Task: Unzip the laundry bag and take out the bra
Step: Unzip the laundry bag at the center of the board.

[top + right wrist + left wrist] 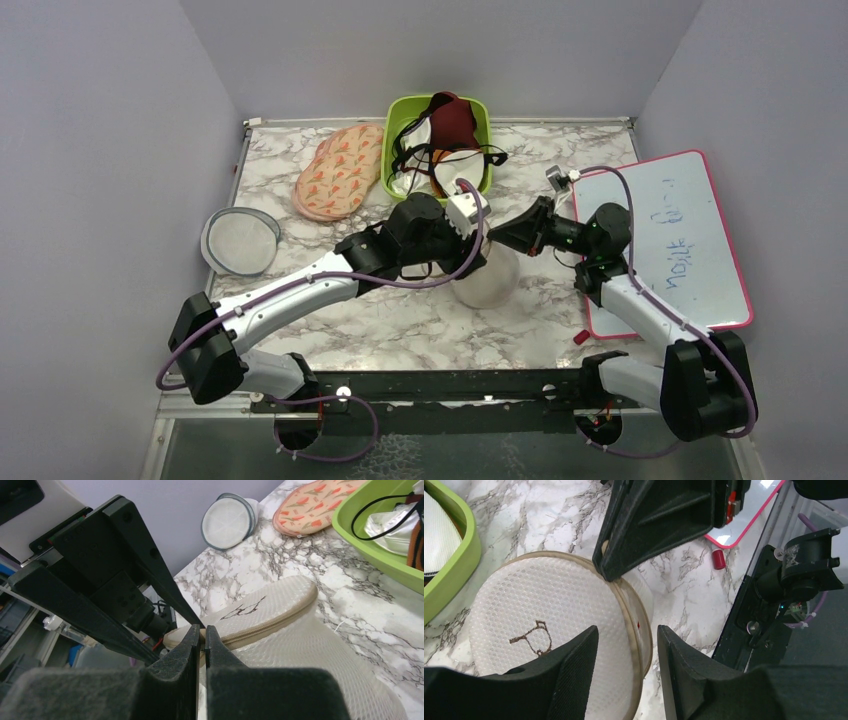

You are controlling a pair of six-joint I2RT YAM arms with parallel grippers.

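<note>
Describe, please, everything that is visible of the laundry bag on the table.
The laundry bag is a round, cream-white pod of translucent honeycomb mesh, with a beige zip band around its rim and a black mark on its flat face. It stands on the marble table near the green basket, held upright, and the zip looks closed. The right gripper is shut on the rim at the zip; the left gripper straddles the rim, open.

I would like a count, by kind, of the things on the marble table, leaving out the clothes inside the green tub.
Mesh laundry bag: 1
Grey-rimmed mesh disc: 1
Pink floral pads: 2, overlapping
Green tub: 1
Whiteboard: 1
Small red cap: 1
Total: 7
</note>
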